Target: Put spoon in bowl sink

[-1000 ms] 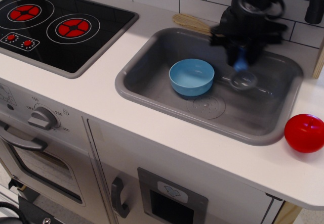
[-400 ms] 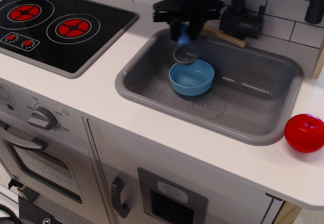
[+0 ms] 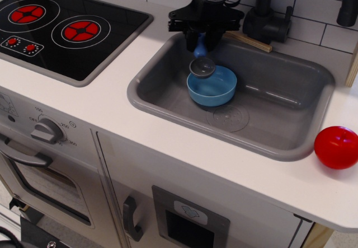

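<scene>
My black gripper (image 3: 201, 40) is shut on the light-blue handle of the spoon (image 3: 202, 63). The spoon hangs down with its round dark-grey cup just above the far left rim of the light-blue bowl (image 3: 212, 85). The bowl stands in the left half of the grey sink (image 3: 291, 108), beside the round drain mark (image 3: 228, 118). I cannot tell whether the cup touches the bowl's rim.
A red ball (image 3: 336, 147) lies on the white counter right of the sink. A long wooden spoon (image 3: 249, 41) lies behind the sink, by the black tap base (image 3: 268, 21). A black hob (image 3: 61, 29) with red rings is at the left.
My gripper has carried the spoon from the right half of the sink leftward to the bowl, and in the last moment lowered it slightly toward the bowl's rim.
</scene>
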`<state>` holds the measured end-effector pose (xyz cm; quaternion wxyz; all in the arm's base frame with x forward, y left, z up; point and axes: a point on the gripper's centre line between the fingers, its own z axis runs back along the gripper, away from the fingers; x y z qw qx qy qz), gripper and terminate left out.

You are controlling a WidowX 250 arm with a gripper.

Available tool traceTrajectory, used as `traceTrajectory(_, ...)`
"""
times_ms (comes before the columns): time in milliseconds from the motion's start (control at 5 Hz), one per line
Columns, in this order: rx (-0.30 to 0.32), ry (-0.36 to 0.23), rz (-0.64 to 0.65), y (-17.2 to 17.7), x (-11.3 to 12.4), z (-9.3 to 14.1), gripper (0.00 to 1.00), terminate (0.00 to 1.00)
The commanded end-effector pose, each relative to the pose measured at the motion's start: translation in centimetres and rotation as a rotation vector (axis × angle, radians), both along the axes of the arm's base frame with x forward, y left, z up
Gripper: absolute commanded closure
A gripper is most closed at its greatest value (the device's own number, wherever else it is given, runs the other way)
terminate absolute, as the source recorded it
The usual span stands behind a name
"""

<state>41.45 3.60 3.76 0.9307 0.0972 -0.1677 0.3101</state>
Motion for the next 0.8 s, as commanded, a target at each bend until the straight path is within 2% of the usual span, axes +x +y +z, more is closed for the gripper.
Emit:
traceTrajectory(0, 0.016, -0.061, 0.014, -1.0, 1.2, 1.7, 0.00, 0.00)
traceTrajectory(200, -0.003, -0.046, 0.007, -1.1, 1.3, 2.0, 0.00, 0.00)
traceTrajectory(400, -0.013, -0.064, 0.006, -1.2, 1.0, 2.8, 0.00, 0.00)
traceTrajectory(600, -0.033, -0.084, 0.019, -0.9, 0.9, 4.6, 0.00, 0.00)
